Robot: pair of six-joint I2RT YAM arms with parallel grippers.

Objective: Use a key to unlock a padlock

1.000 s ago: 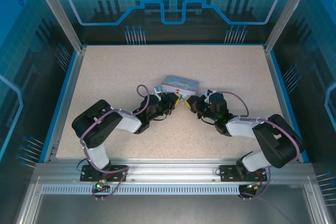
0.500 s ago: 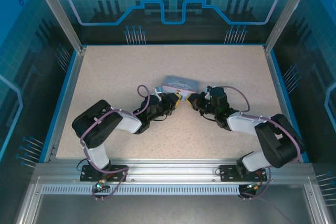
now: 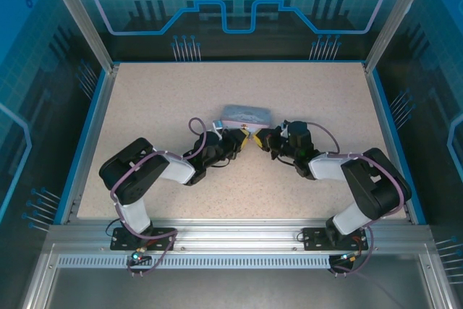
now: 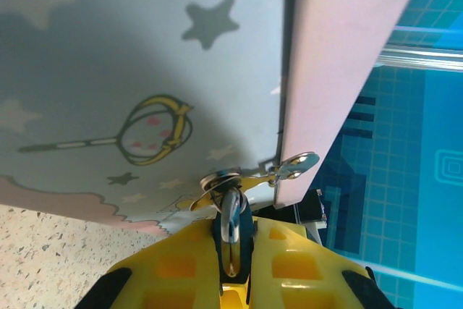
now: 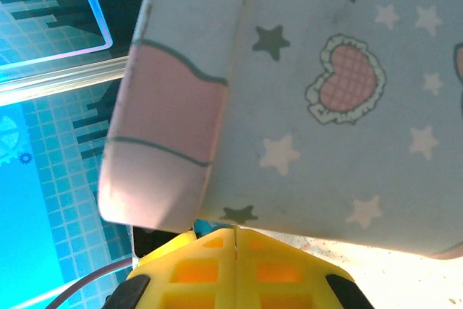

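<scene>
Bluish-grey and glinting, the tiny metal padlock [image 4: 230, 216] hung at the latch on the edge of a pale blue rectangular tin [image 4: 145, 48] printed with stars. The left end effector [image 4: 233, 235] had its yellow fingers clamped on the padlock's body. Just beside it, the right end effector [image 5: 235, 240] had its fingers pressed flat together in front of the tin. The tin lay mid-way across the speckled beige surface [image 3: 159, 106].
</scene>
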